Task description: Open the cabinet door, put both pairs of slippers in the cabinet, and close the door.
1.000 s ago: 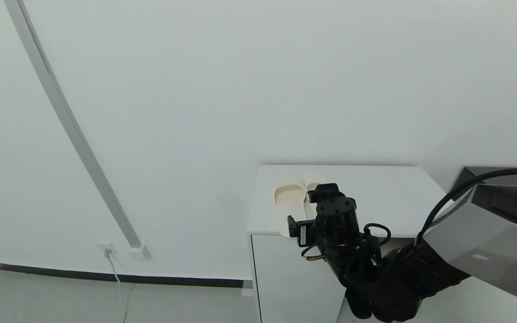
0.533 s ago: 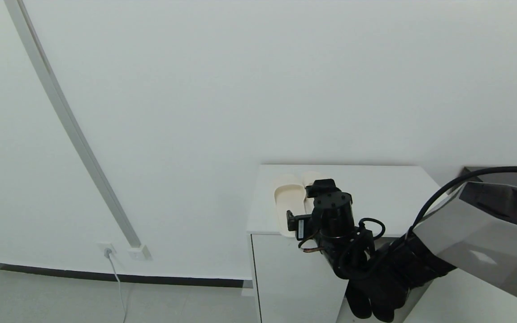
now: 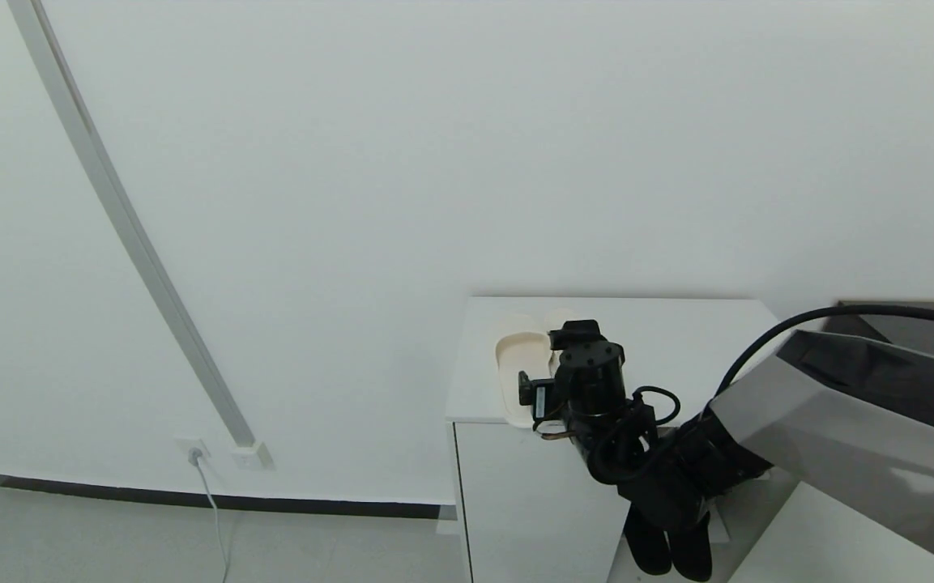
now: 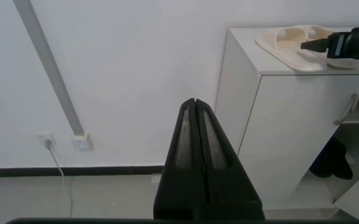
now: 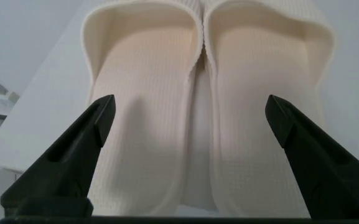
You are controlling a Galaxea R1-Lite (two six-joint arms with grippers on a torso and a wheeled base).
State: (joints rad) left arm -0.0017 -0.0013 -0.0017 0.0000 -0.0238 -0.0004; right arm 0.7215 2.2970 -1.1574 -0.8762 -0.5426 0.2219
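A pair of cream slippers (image 5: 148,118) is seen lying side by side on top of the white cabinet (image 3: 677,356), near its left front corner, with the heels slightly overhanging the front edge. The right pincer (image 5: 190,106) is held released over this pair, one finger over each slipper, so that only the slippers' inner parts lie between the spread fingers. Whether the fingers touch the slippers cannot be told.

In the left wrist view the left pincer (image 4: 195,106) is seen clenched on nothing, its two fingers pressed flat together, held well apart from the cabinet and out in front of the wall (image 4: 123,74). The cabinet's left door panel (image 4: 291,124) is shown shut, while the compartment beside it stands open. What appears to be a pair of dark slippers (image 4: 331,163) is set low inside that open compartment. A wall socket (image 3: 194,451) with a cable is seen low on the wall, left of the cabinet.
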